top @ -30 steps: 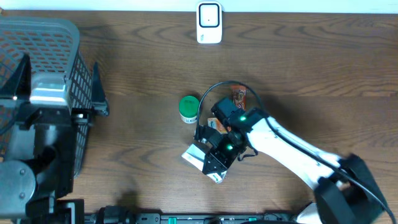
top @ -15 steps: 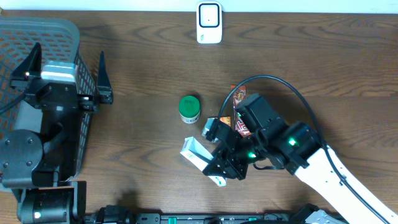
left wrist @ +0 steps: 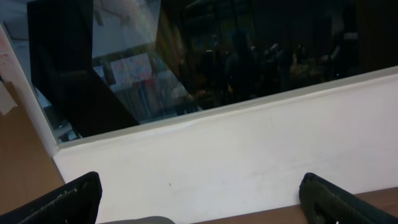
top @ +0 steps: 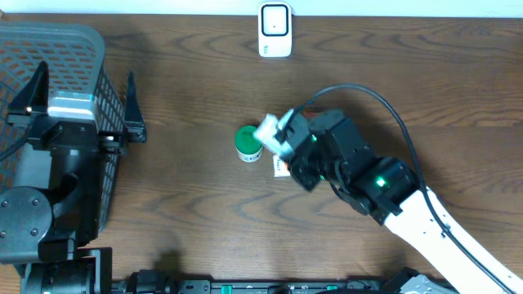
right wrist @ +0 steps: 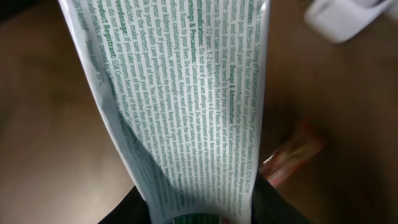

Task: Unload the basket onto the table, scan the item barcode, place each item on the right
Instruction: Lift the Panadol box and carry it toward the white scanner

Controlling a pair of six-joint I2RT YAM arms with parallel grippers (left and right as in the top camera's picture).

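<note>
The item is a white carton [top: 272,129] printed with green text, held up off the table by my right gripper [top: 288,140], which is shut on its lower end. The carton [right wrist: 186,93] fills the right wrist view, its small print facing the camera, with the dark fingers of the right gripper [right wrist: 199,208] on both sides of its base. No barcode shows on the faces I see. The white scanner [top: 275,30] stands at the table's far edge, and shows blurred at the top right as the scanner [right wrist: 345,15]. My left gripper [top: 82,104] hangs open over the basket, holding nothing.
A green tub [top: 248,144] stands just left of the held carton. A red-orange packet [right wrist: 292,155] lies on the table under the right arm. A grey mesh basket [top: 49,45] fills the left side. The left gripper [left wrist: 202,208] faces a white wall and dark window.
My right gripper has lifted the carton from the table's front and carried it toward the far side, beside the green tub. The left arm has shifted slightly over the basket.
</note>
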